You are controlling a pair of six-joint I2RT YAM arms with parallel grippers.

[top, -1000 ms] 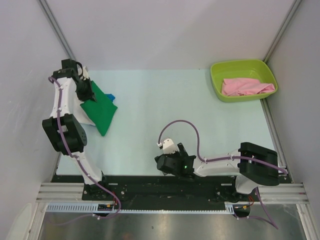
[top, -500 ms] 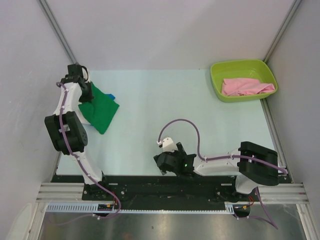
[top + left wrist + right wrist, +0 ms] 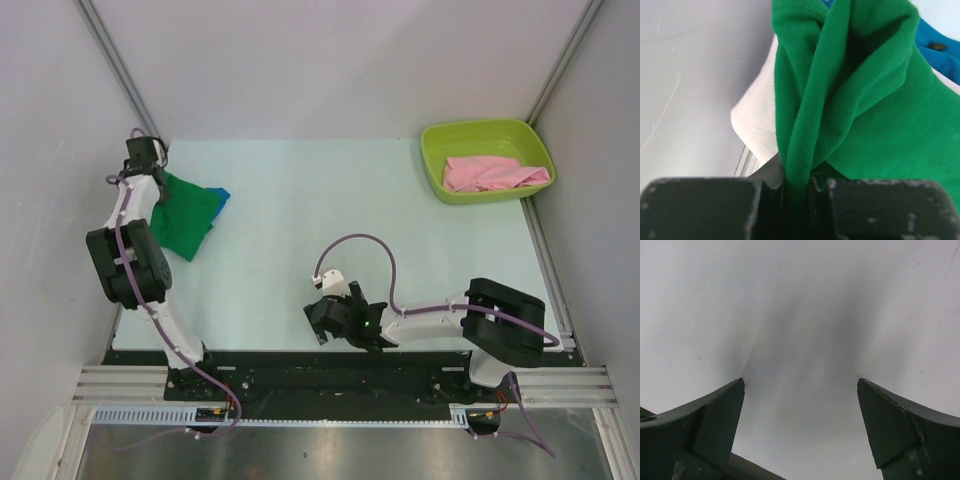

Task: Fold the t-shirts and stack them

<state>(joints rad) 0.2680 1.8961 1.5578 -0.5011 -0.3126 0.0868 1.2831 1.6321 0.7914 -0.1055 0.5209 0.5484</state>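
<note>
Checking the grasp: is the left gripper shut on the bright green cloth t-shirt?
Shut: the left gripper pinches a bunched ridge of the bright green cloth t-shirt between its jaws.

The green shirt [image 3: 185,215] lies bunched at far left over a white shirt [image 3: 757,120] and a blue shirt [image 3: 222,194]; the pink shirt [image 3: 495,172] lies crumpled far right.

jaws pinch green t-shirt [image 3: 865,115] fold | white t-shirt [image 3: 756,117] beneath, left | blue t-shirt [image 3: 941,46], seemingly, right

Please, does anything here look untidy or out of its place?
Yes. The green t-shirt is bunched into a ridge in the shut left gripper, lying askew over the white t-shirt and blue t-shirt. The pink t-shirt lies crumpled in the lime-green tub, unfolded.
</note>
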